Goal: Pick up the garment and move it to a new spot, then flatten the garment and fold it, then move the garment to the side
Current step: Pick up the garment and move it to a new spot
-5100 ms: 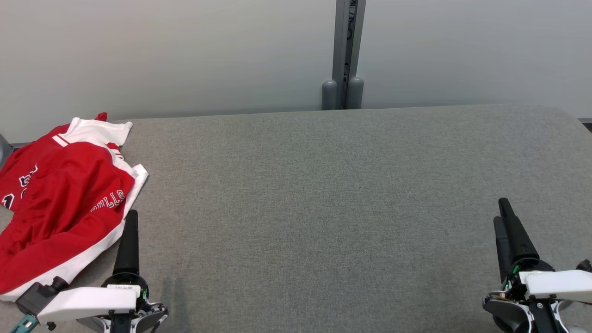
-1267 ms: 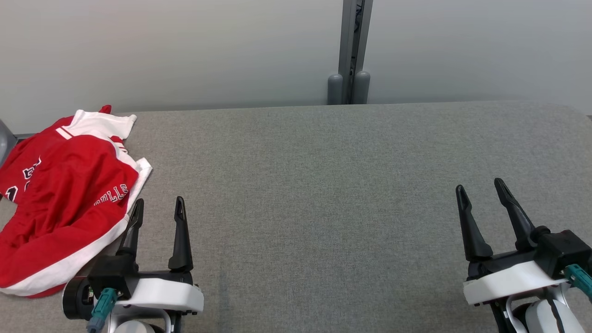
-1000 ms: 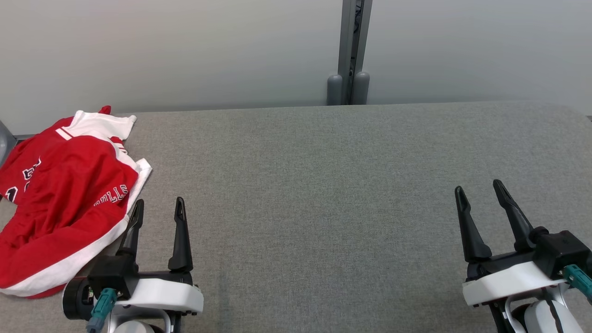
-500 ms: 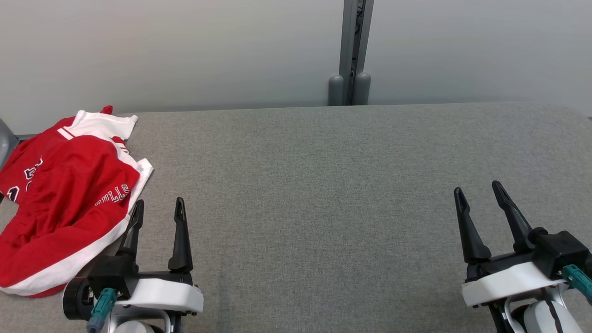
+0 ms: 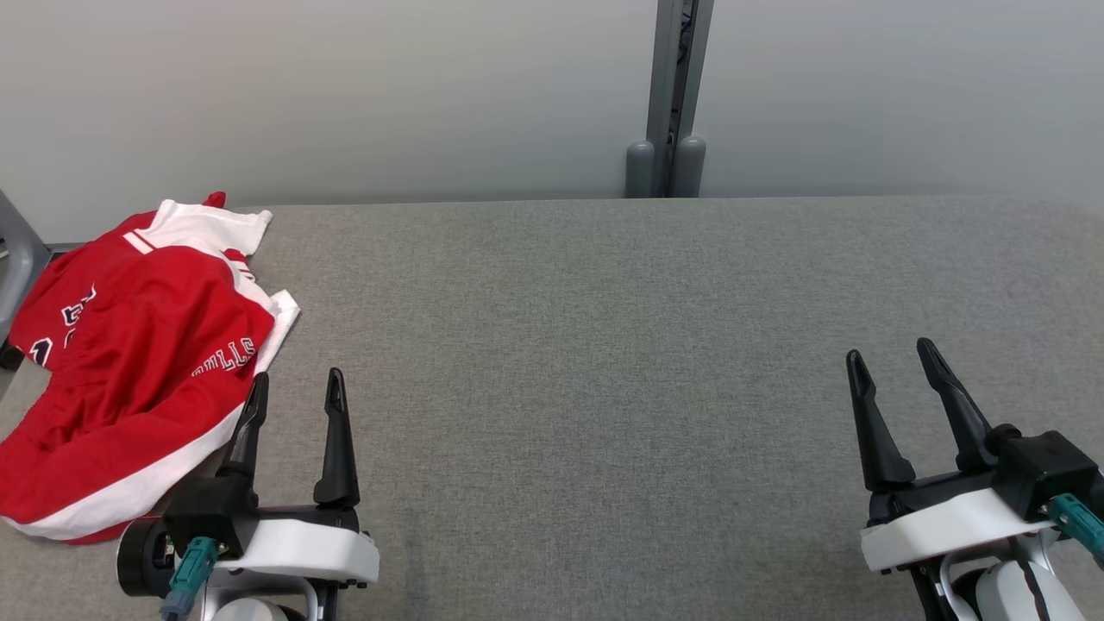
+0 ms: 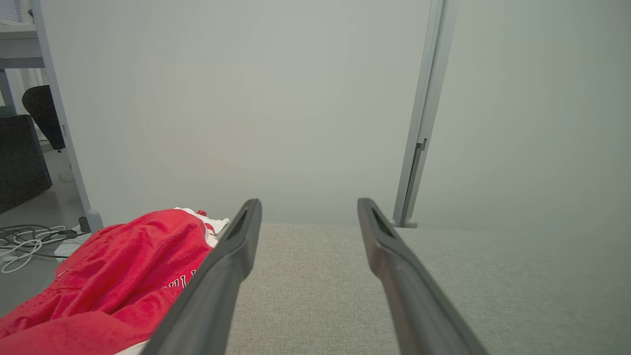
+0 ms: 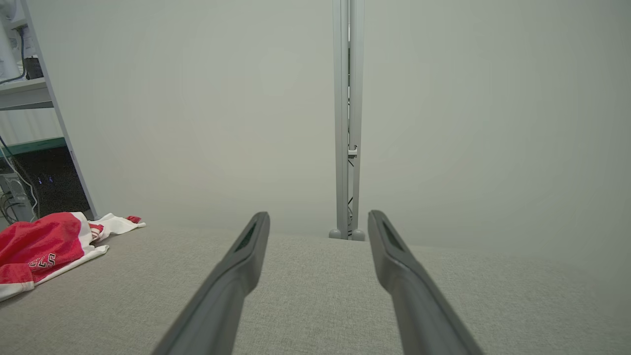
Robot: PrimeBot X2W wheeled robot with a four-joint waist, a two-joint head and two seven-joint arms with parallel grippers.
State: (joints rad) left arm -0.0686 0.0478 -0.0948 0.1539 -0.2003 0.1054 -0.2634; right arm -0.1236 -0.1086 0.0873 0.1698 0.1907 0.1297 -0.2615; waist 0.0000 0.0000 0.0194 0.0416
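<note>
Grey padded table (image 5: 604, 345), plain wall (image 5: 345, 86) behind; left gripper (image 5: 297, 378) spread wide, empty, just beside the red-and-white garment (image 5: 129, 362) heaped at the table's left edge; right gripper (image 5: 890, 349) likewise, well apart. Pickup not begun, I'd say: left must reach over and pinch cloth.

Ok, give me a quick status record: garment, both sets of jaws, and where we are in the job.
garment: red-and-white jersey, crumpled, far left of the table
left jaws: open, empty, beside the garment's right edge; contact unclear
right jaws: open, empty, over bare table at the far right
stage: garment not yet picked up
</note>
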